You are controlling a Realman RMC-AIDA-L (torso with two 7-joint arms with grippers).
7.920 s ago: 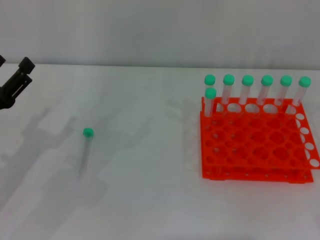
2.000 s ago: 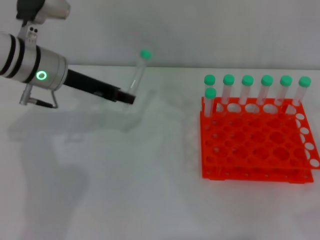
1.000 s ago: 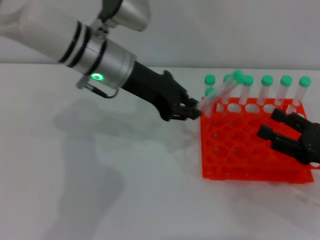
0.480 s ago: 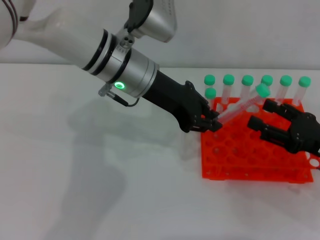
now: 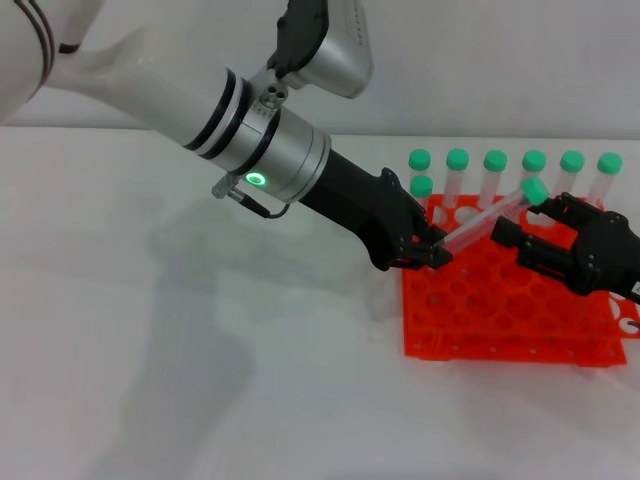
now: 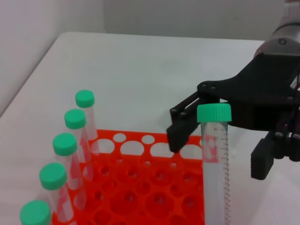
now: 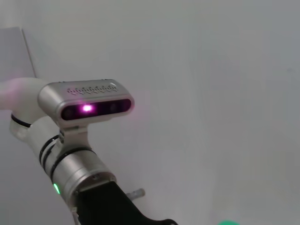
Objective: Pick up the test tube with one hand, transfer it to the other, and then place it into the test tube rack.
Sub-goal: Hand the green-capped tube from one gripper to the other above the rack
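Observation:
The test tube [image 5: 487,216] hangs slanted above the orange test tube rack [image 5: 470,335], its green cap [image 5: 535,190] pointing right. My left gripper [image 5: 428,252], on the silver arm with the green ring, is shut on the tube's tapered end. From the right, my black right gripper [image 5: 522,222] stands open with its fingers on either side of the tube just below the cap, not touching it. The left wrist view shows the tube [image 6: 215,173] upright in front of the open right gripper [image 6: 220,150], over the rack [image 6: 140,187].
Several other green-capped tubes [image 5: 495,175] stand along the rack's back row, just behind the held tube. The same tubes [image 6: 65,150] line one side in the left wrist view. White table [image 5: 200,380] stretches to the left of the rack.
The left arm has picked the tube up from the table and carried it far right over the rack. The right gripper has come down and left, so its open fingers now flank the tube near the cap.

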